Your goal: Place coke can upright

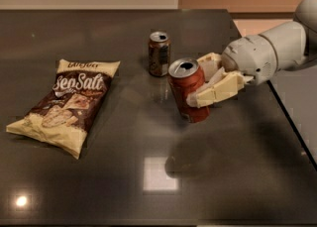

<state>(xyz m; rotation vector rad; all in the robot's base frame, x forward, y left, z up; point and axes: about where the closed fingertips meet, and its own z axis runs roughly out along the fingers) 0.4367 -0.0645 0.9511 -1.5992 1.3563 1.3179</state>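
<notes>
The red coke can (184, 85) with a silver top stands nearly upright, leaning slightly left, in the middle of the dark table (99, 181). My gripper (202, 83) comes in from the right and is shut on the can. One cream finger (215, 92) lies across its front and the other (210, 61) sits behind it. I cannot tell whether the can's base touches the table or hangs just above it.
A darker brown can (159, 53) stands upright just behind and left of the coke can. A sea salt chip bag (67, 104) lies flat at the left. The table's right edge (292, 127) runs close to my arm.
</notes>
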